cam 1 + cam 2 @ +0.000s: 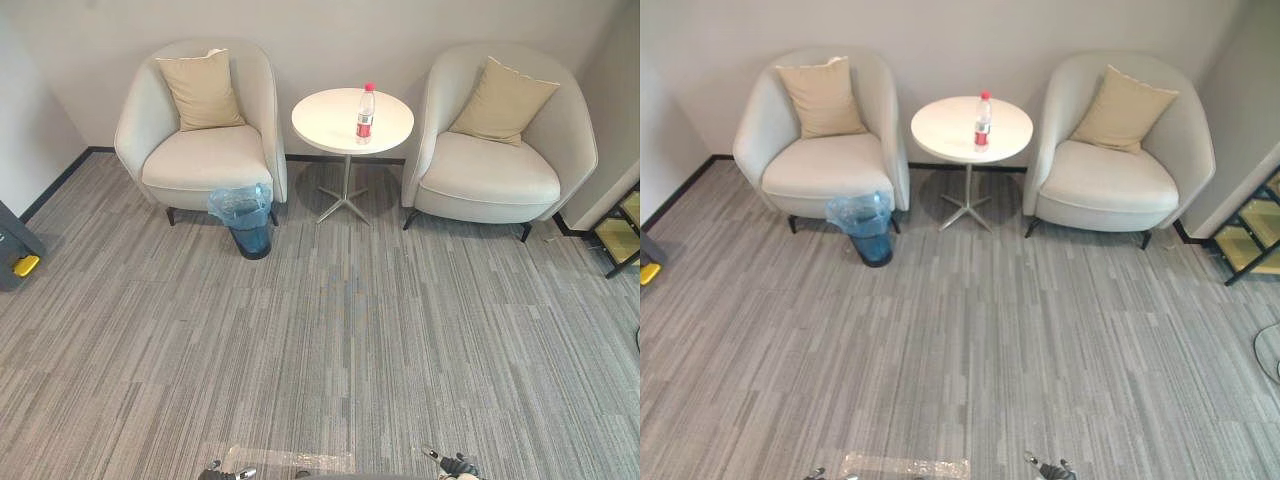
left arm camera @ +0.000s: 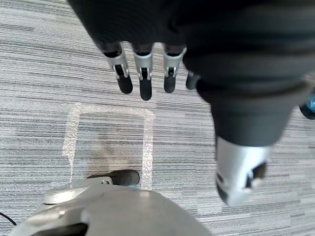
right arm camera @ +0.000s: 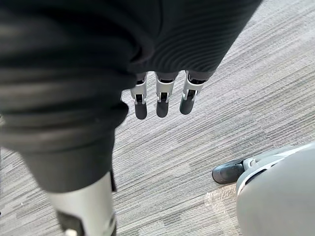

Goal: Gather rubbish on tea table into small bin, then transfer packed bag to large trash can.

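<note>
Left hand and right hand hang open, empty; 1 bottle upright on table, upper centre, could topple if grasped high

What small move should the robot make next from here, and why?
Probably step forward toward the round table. The bottle standing on it and the small bin by one armchair lie far across the carpet, while the left hand and right hand hang open and empty.

Bright, even room light (soft shadow under tea table)
</note>
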`<state>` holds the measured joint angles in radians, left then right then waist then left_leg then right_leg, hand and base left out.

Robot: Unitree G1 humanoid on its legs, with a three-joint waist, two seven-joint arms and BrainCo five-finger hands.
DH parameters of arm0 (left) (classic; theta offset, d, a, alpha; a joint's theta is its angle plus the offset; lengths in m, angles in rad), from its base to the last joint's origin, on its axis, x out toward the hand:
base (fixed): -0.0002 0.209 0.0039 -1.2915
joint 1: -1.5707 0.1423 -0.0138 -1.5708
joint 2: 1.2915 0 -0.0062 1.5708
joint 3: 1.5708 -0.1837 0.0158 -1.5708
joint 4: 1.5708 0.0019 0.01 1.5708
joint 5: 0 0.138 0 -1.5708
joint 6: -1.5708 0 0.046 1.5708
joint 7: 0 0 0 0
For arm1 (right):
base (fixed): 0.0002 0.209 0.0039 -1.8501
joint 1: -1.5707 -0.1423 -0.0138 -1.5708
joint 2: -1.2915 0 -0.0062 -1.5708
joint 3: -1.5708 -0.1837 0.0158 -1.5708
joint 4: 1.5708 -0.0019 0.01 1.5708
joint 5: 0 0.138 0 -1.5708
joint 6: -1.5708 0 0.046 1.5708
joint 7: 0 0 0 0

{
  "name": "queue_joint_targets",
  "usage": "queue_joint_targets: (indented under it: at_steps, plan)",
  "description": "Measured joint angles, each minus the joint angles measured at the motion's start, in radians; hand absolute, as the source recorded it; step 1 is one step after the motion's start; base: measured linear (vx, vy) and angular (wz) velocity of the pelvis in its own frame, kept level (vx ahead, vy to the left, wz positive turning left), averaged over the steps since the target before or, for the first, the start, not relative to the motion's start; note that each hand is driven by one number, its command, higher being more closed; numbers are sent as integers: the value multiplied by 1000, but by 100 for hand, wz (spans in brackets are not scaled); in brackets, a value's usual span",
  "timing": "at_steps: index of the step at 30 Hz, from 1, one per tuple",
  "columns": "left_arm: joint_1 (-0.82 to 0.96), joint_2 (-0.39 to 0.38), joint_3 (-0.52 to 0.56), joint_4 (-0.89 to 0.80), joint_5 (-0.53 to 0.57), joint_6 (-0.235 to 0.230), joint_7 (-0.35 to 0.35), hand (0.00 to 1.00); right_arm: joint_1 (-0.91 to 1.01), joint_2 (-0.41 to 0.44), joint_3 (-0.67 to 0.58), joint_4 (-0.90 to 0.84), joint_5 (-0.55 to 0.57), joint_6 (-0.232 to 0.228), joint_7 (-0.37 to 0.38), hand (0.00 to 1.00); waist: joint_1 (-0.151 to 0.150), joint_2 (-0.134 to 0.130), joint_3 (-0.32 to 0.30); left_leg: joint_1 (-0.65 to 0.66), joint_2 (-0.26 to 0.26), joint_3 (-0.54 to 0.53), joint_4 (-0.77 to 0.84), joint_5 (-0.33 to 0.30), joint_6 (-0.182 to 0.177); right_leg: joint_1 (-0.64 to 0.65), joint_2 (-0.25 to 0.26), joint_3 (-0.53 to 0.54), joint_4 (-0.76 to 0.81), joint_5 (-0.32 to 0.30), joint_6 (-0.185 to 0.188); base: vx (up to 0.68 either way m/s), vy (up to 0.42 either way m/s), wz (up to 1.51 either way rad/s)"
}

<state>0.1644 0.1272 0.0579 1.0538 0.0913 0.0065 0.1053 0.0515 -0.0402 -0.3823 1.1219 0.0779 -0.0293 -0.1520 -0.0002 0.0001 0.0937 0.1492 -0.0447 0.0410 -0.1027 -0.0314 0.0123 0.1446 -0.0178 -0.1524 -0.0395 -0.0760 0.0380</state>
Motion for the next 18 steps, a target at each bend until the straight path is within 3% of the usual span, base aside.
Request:
queue_joint_targets:
  at_steps: [18]
  plan:
    - [-19, 8, -7, 17, 25, 1, 9, 0, -17, 0, 13, 11, 0, 0, -4, 0, -1, -8, 26, 7, -3, -14, -1, 1, 1, 15, -2, -22, -2, 0, 0, -15, -14, 2]
